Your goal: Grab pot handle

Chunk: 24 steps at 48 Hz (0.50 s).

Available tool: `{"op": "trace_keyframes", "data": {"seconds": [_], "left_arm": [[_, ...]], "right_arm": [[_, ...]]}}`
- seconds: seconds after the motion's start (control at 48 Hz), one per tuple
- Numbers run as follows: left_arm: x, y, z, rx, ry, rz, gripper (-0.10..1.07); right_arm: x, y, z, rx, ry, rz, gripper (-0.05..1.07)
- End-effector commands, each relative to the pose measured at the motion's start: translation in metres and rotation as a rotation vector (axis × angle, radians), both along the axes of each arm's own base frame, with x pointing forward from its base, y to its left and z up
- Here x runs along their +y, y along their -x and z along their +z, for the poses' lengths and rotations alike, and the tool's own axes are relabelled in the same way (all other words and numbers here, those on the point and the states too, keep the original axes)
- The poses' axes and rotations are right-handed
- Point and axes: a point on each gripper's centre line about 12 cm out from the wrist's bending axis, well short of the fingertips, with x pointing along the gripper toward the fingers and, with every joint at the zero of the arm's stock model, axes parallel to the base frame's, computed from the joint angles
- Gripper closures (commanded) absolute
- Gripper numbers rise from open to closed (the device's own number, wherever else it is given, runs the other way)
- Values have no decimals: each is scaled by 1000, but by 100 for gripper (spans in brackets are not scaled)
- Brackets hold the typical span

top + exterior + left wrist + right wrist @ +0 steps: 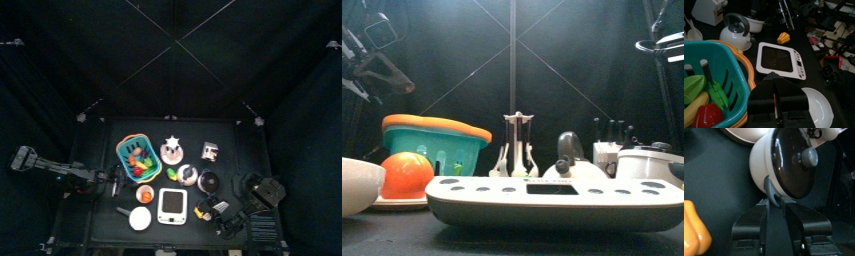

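Top view high overhead, straight down on the small black table (167, 140), front view level at its edge, wrist views close behind their jaws, flat white induction cooktop (173, 206) shared with front and left wrist views.

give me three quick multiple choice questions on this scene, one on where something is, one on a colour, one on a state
1. Where is the pot handle?
A. inside a bowl
B. between the jaws of the right gripper
C. on the floor

2. What colour is the basket inside?
A. teal
B. purple
C. white

3. The lid is:
A. on the pot
B. lying beside it
C. held up in the air

Answers:
1. B, the jaws flank the stub.
2. A, the left wrist view shows the teal wall.
3. A, the dark lid covers the pot.
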Motion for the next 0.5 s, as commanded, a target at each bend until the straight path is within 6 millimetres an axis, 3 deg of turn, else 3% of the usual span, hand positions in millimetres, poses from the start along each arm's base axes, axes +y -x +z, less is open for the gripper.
{"op": "trace_keyframes", "data": {"seconds": [0.0,0.271,0.479], "left_arm": [[0,-2,4,-11,0,1,81],[0,-2,4,-11,0,1,81],[0,-2,4,-11,1,2,81]], "right_arm": [[1,-4,7,-21,-11,-8,43],[3,-6,19,-34,11,-26,45],[4,-8,26,-57,9,-22,52]]}}
